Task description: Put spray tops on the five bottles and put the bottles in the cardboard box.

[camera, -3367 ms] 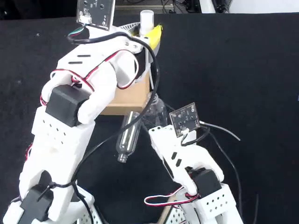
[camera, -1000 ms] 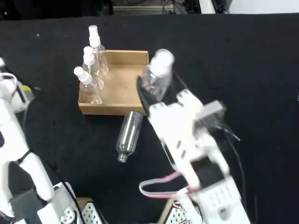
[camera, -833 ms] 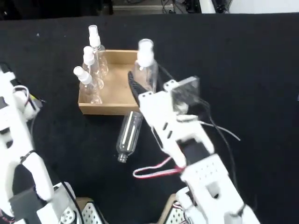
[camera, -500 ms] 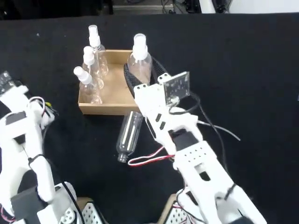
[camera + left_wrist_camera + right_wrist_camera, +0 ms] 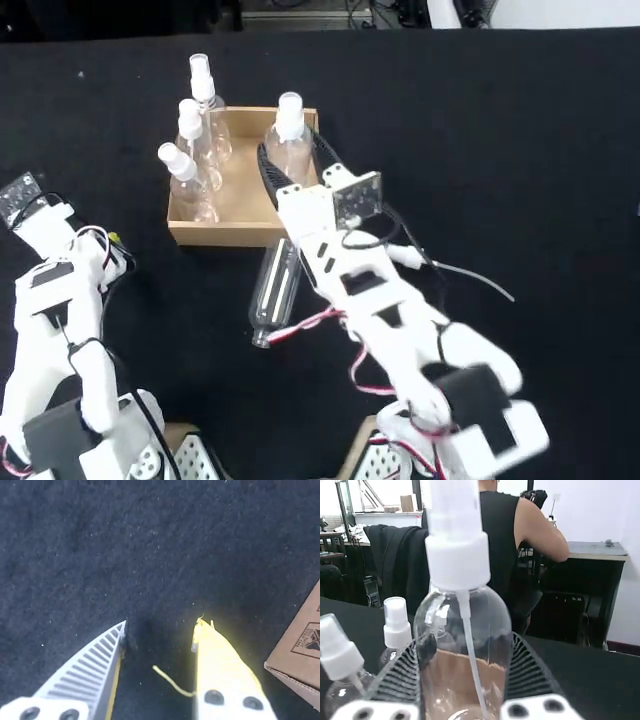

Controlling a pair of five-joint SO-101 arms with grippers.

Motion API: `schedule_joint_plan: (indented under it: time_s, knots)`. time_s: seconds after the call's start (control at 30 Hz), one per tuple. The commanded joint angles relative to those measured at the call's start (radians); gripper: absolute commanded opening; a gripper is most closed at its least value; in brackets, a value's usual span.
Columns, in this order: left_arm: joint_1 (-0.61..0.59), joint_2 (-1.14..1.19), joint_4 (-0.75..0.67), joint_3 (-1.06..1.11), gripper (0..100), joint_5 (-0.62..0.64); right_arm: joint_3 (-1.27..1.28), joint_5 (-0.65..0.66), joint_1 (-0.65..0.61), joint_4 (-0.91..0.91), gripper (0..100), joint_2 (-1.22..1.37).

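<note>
The cardboard box sits at the table's far middle, with three capped spray bottles upright along its left side. My right gripper is shut on a fourth clear bottle with a white spray top, held upright over the box's right part. From the right wrist, that bottle stands between the black fingers, and two boxed bottles show beside it. A fifth bottle without a top lies on the table just in front of the box. My left gripper is open over bare table.
The black tabletop stretches wide to the right of the box. A corner of the box lies close beside my left gripper. The right arm's red and white cables trail over the lying bottle.
The right arm has carried the capped bottle leftward and farther away, over the box. The left arm has pulled back from the box to the table's left side.
</note>
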Motion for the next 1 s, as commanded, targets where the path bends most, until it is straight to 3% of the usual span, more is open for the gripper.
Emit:
schedule_joint_plan:
  time_s: [0.0,0.97]
  knots:
    - [0.012,-0.018,-0.017,-0.010,19,0.011,-0.124,-0.003,-0.015,-0.078,1.0,0.090]
    - [0.019,-0.031,-0.017,0.007,19,0.006,-0.552,-0.002,-0.043,-0.080,1.0,0.639]
